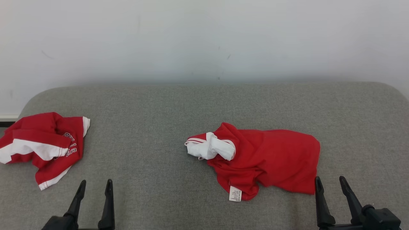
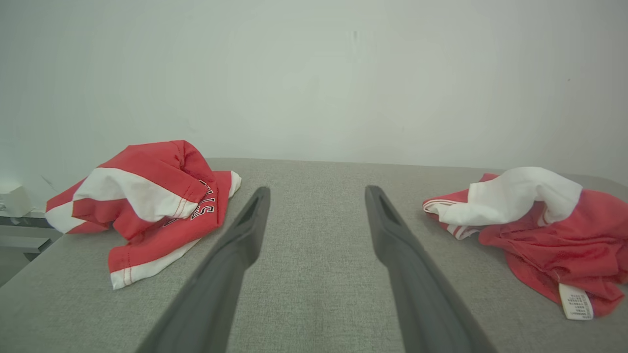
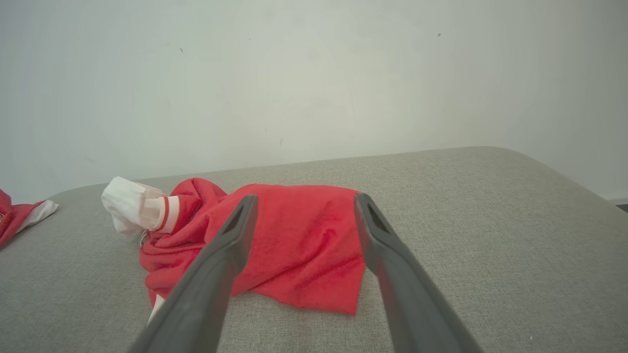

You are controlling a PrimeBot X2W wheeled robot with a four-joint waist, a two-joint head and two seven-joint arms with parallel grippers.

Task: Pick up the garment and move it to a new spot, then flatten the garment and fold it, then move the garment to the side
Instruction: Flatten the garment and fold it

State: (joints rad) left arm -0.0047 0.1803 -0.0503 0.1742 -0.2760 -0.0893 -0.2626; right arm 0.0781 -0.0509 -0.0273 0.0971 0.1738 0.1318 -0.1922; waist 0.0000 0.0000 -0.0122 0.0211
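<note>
A crumpled red garment (image 1: 271,156) with a bunched white sleeve and a white care label lies in the middle of the grey padded table (image 1: 159,108). It also appears at the right of the left wrist view (image 2: 554,235) and straight ahead in the right wrist view (image 3: 304,245). My right gripper (image 1: 329,178) is open, just in front of the garment's near right corner, not touching it. My left gripper (image 1: 96,182) is open over bare table, well to the garment's left. Both grippers (image 2: 318,190) (image 3: 305,197) hold nothing.
A second red and white garment with lettering (image 1: 44,140) lies crumpled at the table's left edge, left of my left gripper (image 2: 147,196). A pale wall rises behind the table. The table's far corners are rounded.
</note>
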